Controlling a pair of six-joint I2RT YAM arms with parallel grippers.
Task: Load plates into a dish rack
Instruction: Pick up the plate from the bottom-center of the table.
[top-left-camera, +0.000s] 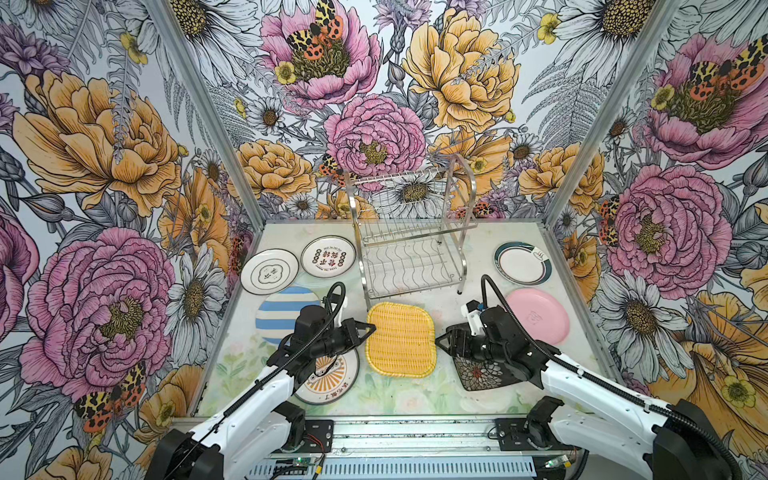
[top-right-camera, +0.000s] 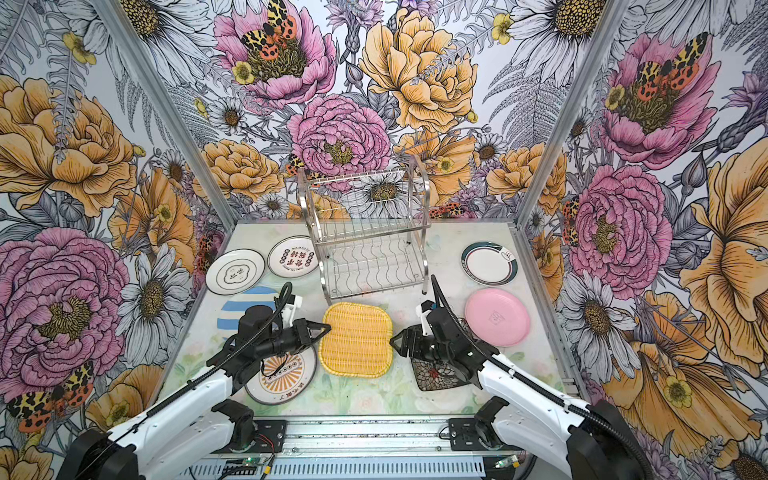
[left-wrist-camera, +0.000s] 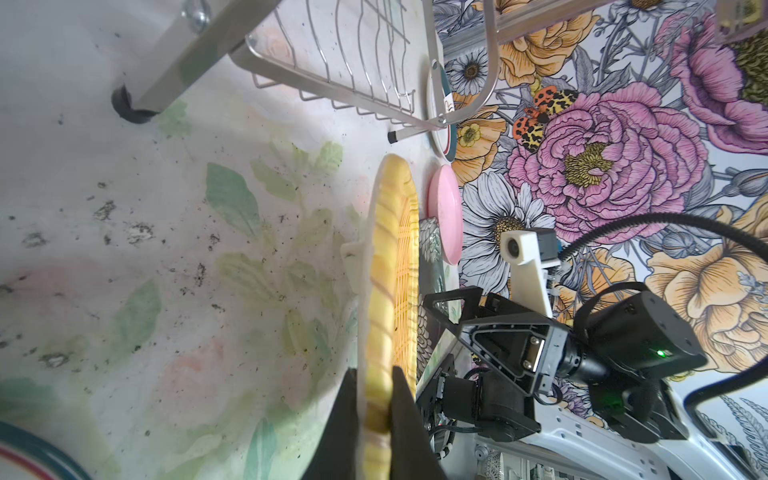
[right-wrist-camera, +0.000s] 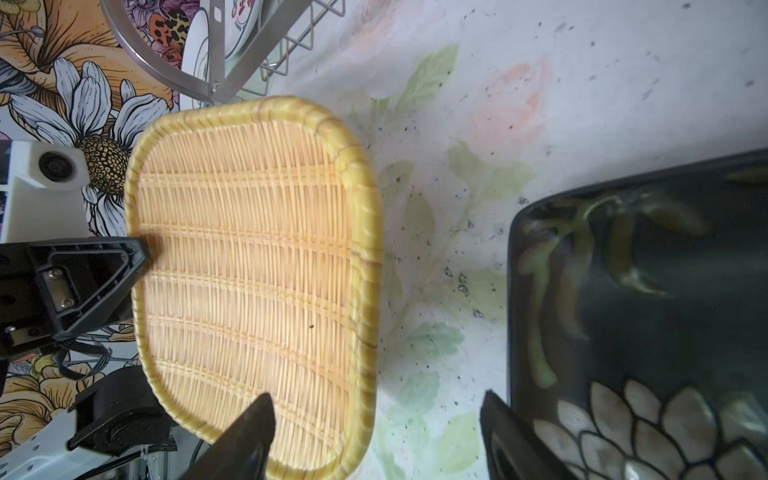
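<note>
- Two grippers flank the yellow plate (top-left-camera: 401, 338).
- Left gripper (top-left-camera: 371, 329) pinches its rim, clamped tight.
- Right gripper (top-left-camera: 438, 341) gapes wide at the opposite rim, holding nothing.

Your bench (top-left-camera: 399, 395) is a pale, flower-printed surface, speckled with dark marks. The dish rack (top-left-camera: 409, 237) stands on it at twelve o'clock. At ten o'clock lie the line-rimmed white plate (top-left-camera: 269, 271) and, just beside it, the dotted white plate (top-left-camera: 328, 256). The blue-striped plate (top-left-camera: 278, 311) lies at nine and the orange-sunburst plate (top-left-camera: 328, 380) at seven. The yellow woven-look plate (top-left-camera: 401, 338) is at centre; you cannot tell whether it rests flat. The black flowered plate (top-left-camera: 482, 372) lies at four, the pink plate (top-left-camera: 540, 316) at three and the teal-rimmed plate (top-left-camera: 523, 264) at two.
</note>
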